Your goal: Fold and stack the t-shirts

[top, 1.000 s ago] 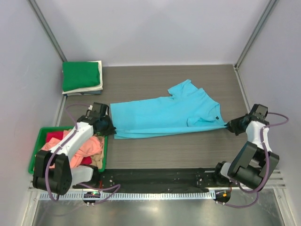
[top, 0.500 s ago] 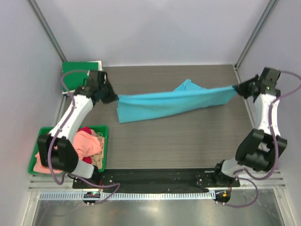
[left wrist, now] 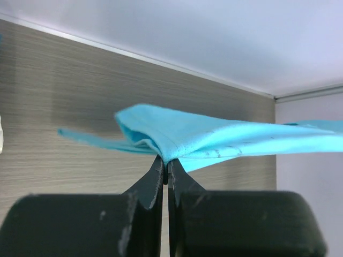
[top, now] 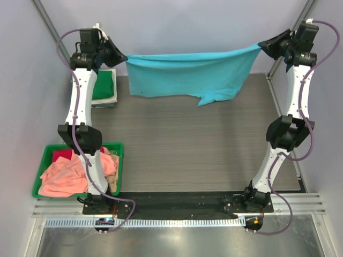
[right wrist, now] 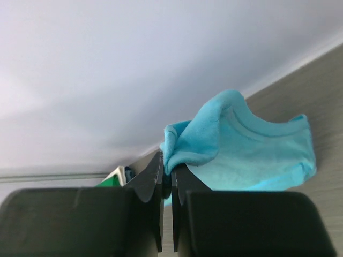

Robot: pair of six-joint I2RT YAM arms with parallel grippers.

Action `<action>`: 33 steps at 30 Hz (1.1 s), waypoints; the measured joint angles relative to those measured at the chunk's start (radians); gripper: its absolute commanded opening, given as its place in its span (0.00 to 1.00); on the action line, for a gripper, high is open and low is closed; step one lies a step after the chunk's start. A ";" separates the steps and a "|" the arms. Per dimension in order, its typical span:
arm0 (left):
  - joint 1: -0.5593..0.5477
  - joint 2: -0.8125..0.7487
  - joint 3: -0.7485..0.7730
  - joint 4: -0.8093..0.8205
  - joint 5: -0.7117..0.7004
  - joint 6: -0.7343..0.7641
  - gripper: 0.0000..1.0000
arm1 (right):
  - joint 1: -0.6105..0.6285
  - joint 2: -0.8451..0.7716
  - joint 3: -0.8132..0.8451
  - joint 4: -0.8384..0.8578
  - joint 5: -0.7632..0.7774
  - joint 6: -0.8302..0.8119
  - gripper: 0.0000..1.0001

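The sky-blue t-shirt (top: 187, 75) hangs stretched in the air between both grippers, high over the far part of the table. My left gripper (top: 122, 57) is shut on its left corner, seen pinched in the left wrist view (left wrist: 166, 160). My right gripper (top: 263, 47) is shut on its right corner, seen in the right wrist view (right wrist: 170, 167). A folded stack with a green t-shirt (top: 103, 85) on top lies at the far left, partly behind the left arm. A salmon-pink t-shirt (top: 64, 176) and a red one (top: 61, 155) lie in the bin.
A green plastic bin (top: 118, 147) stands at the near left edge of the table. Grey walls close in the far side and both sides. The dark wood table top (top: 193, 144) spreads under the hanging shirt.
Both arms have risen and swung toward the far wall, lifting the sky-blue shirt off the table until it hangs stretched between them.
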 measured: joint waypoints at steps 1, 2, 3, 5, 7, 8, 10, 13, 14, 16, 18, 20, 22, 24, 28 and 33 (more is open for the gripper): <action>0.010 -0.006 -0.002 0.003 0.019 -0.003 0.00 | 0.000 0.010 0.028 0.000 -0.012 0.001 0.01; 0.017 -0.014 -0.009 0.012 0.030 -0.005 0.00 | -0.001 0.014 0.050 0.000 -0.024 0.001 0.01; 0.026 -0.034 -0.039 0.037 0.046 -0.009 0.00 | -0.003 0.014 0.063 0.000 -0.036 0.000 0.01; 0.038 -0.101 -0.156 0.088 0.062 -0.011 0.00 | -0.003 0.005 0.070 0.013 -0.056 -0.005 0.01; 0.043 -0.185 -0.294 0.144 0.071 -0.014 0.00 | -0.003 -0.030 0.015 0.035 -0.068 -0.021 0.01; 0.044 -0.229 -0.367 0.176 0.074 -0.014 0.00 | -0.003 -0.071 -0.060 0.061 -0.070 -0.029 0.01; 0.044 -0.332 -0.542 0.237 0.083 -0.015 0.00 | -0.004 -0.181 -0.286 0.116 -0.069 -0.039 0.01; 0.044 -0.465 -0.798 0.323 0.096 -0.016 0.00 | -0.007 -0.356 -0.660 0.209 -0.056 -0.046 0.01; 0.045 -0.499 -0.876 0.345 0.098 -0.018 0.00 | -0.009 -0.409 -0.776 0.221 -0.043 -0.047 0.01; 0.045 -0.551 -1.035 0.407 0.107 -0.019 0.00 | -0.015 -0.511 -0.998 0.254 -0.005 -0.042 0.01; 0.045 -0.594 -1.201 0.435 0.113 -0.026 0.00 | -0.032 -0.596 -1.170 0.260 0.026 -0.020 0.01; 0.045 -0.621 -1.336 0.460 0.115 -0.030 0.00 | -0.060 -0.680 -1.317 0.269 0.056 0.000 0.01; 0.045 -0.643 -1.456 0.472 0.115 -0.043 0.00 | -0.094 -0.756 -1.417 0.269 0.085 0.008 0.01; 0.045 -0.667 -1.548 0.475 0.116 -0.052 0.00 | -0.123 -0.832 -1.494 0.276 0.106 0.008 0.01; 0.045 -0.702 -1.635 0.492 0.120 -0.075 0.00 | -0.160 -0.966 -1.630 0.296 0.118 0.007 0.01; 0.045 -0.700 -1.602 0.486 0.113 -0.095 0.00 | -0.151 -0.914 -1.642 0.302 0.119 0.032 0.01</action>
